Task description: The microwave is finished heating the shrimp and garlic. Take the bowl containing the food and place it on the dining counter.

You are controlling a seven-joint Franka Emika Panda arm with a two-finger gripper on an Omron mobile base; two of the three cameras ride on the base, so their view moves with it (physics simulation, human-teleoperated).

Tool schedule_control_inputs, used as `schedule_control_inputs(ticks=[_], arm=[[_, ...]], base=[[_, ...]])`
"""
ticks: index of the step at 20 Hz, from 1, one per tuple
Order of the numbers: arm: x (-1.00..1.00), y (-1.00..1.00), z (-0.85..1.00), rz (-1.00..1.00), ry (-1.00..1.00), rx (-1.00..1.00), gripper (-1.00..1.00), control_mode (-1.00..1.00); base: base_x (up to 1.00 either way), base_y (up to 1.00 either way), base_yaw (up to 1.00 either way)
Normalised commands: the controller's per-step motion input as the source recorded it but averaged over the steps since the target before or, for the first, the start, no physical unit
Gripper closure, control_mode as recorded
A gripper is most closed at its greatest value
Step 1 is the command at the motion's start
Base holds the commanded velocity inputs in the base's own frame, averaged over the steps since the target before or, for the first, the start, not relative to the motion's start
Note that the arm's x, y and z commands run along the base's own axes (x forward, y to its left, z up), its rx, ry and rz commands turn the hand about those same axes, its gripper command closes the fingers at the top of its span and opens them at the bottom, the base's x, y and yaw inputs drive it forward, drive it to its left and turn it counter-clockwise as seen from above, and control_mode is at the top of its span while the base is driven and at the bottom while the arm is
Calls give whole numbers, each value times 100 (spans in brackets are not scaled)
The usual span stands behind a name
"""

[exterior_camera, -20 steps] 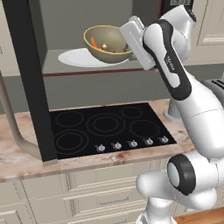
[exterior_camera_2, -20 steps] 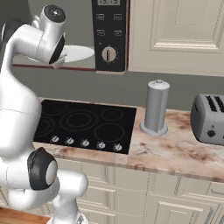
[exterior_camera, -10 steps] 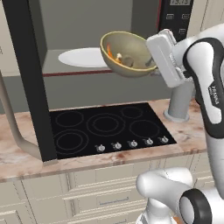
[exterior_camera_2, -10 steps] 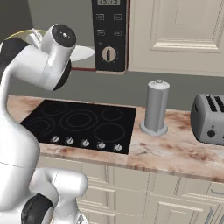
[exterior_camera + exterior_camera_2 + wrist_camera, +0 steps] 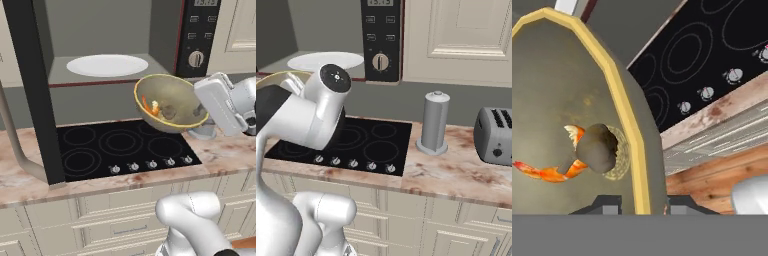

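The olive-tan bowl [image 5: 172, 97] hangs tilted in the air over the right side of the black cooktop [image 5: 120, 147], in front of and below the open microwave [image 5: 100, 37]. My gripper [image 5: 204, 114] is shut on the bowl's right rim. Inside the bowl lie the orange shrimp [image 5: 146, 106] and the garlic [image 5: 168, 112]. In the hand view the yellow rim of the bowl [image 5: 624, 110] runs down between the fingertips [image 5: 607, 202] of my gripper [image 5: 643, 205], with the shrimp [image 5: 547, 172] and garlic [image 5: 597, 152] resting together. A strip of the bowl's rim [image 5: 276, 77] shows behind my arm. The dining counter is out of view.
A flat white plate [image 5: 107, 65] stays inside the microwave, whose dark door [image 5: 30, 90] stands open at the left. A grey cylinder [image 5: 434, 122] and a toaster [image 5: 496, 135] stand on the marble counter [image 5: 456, 170] right of the cooktop. Wooden floor [image 5: 712, 185] lies below.
The bowl has come out of the microwave, moving right and down over the cooktop, and it now tilts more toward the camera. The plate stayed in place.
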Motion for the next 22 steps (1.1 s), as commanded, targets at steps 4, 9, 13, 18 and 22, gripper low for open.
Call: schedule_control_inputs(ticks=[4,9,13,18,22], arm=[[-97,-32,-97,4,5,-14,100,-100],[-26,-22,-30,0,0,-3,100,-100],[0,0,0,0,0,0,100,-100],[0,0,0,0,0,0,100,-100],[0,0,0,0,0,0,100,-100]], base=[[0,0,0],[0,0,0],[0,0,0],[0,0,0],[0,0,0]])
